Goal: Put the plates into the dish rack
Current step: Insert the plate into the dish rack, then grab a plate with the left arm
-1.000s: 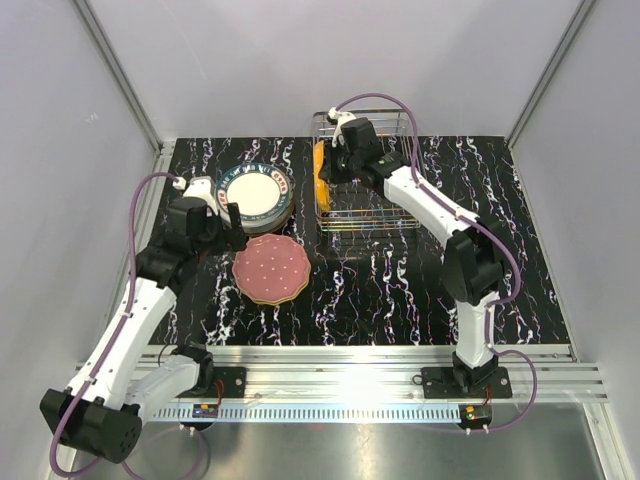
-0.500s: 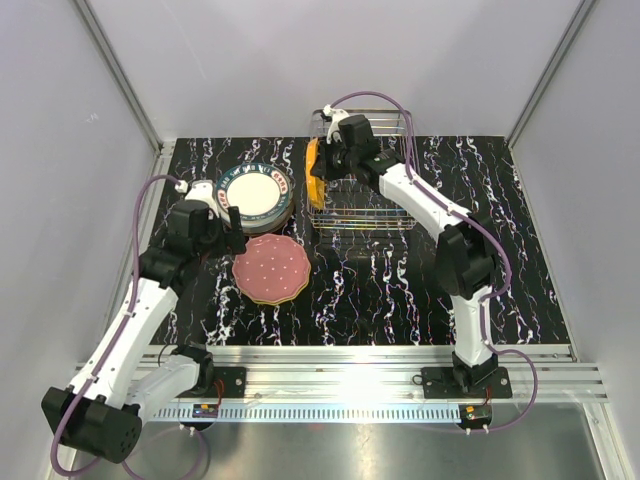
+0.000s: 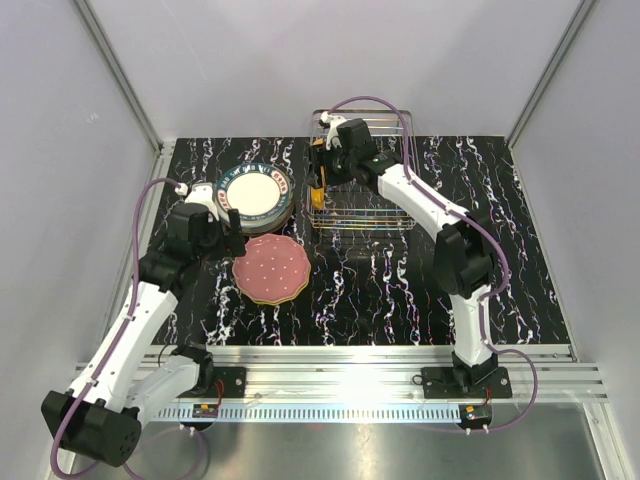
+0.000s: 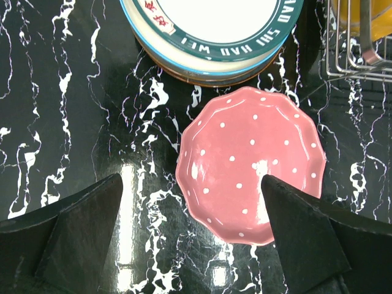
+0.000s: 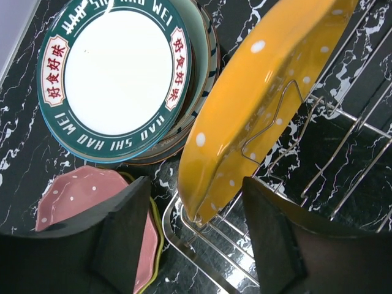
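Well, in the top view the orange plate (image 3: 319,190) stands at the left end of the dish rack (image 3: 375,222), with the right gripper (image 3: 322,172) just above it. The left gripper (image 3: 236,220) hangs near the pink plate (image 3: 271,268) and the stack of plates (image 3: 256,195).

Left wrist view: the jaws are wide apart and hold nothing. The pink plate lies flat on a yellow-rimmed plate (little edge to catch), so it may slide away.

Right wrist view: the jaws are apart around the orange plate's lower rim, without clamping. The plate stands nearly upright in the rack. The top plate of the stack reads "HAO SHI HAO WEI", with red panels 好食好味
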